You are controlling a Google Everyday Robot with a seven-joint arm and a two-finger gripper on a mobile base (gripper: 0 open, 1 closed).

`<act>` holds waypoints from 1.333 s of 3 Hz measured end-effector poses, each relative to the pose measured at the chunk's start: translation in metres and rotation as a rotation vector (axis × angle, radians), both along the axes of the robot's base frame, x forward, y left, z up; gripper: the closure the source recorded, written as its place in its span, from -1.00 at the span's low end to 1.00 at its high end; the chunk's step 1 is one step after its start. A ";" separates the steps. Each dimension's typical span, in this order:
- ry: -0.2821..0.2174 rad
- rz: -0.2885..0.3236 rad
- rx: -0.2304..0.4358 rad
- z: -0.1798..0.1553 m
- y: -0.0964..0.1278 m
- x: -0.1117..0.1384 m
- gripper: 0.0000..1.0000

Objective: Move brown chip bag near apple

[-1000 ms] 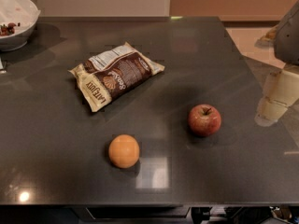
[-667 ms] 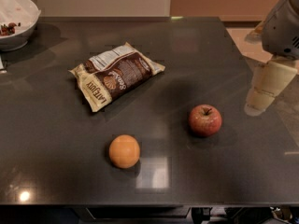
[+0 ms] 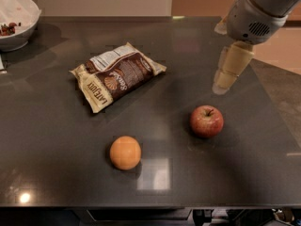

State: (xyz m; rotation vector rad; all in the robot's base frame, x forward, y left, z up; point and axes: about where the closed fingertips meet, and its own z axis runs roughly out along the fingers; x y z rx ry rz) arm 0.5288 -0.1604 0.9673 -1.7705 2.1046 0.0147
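Dark grey table top [image 3: 56, 173], glossy, with pale wall and tan floor beyond the far edge.

1. Brown chip bag [image 3: 117, 76]: lying flat, left of centre, printed side up, turned on a diagonal. Untouched. Well apart from the apple.
2. Apple [image 3: 207, 121]: upright, stem up, right of centre.
3. Orange fruit [image 3: 125, 152]: toward the near edge, below the gap between bag and apple. Not part of the task.
4. White bowl [image 3: 16, 25]: far left corner, clear of the work area.
5. Gripper [image 3: 228, 76]: hanging from the arm housing [image 3: 256, 18] at right, pointed down, above the surface just beyond the apple, well apart from the bag. Nothing held. Degree of opening: fully open.

Judged step: approach only; grasp not yet begun. Height above the table probably chosen to clear the apple when crossing left to the bag. Flat, crinkly bag: likely best pinched at a raised edge or corner. For placement, set down just beside the apple without contact; round fruit liable to roll if nudged.
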 end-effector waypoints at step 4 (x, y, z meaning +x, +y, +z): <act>0.071 0.052 0.245 -0.079 0.112 0.127 -1.00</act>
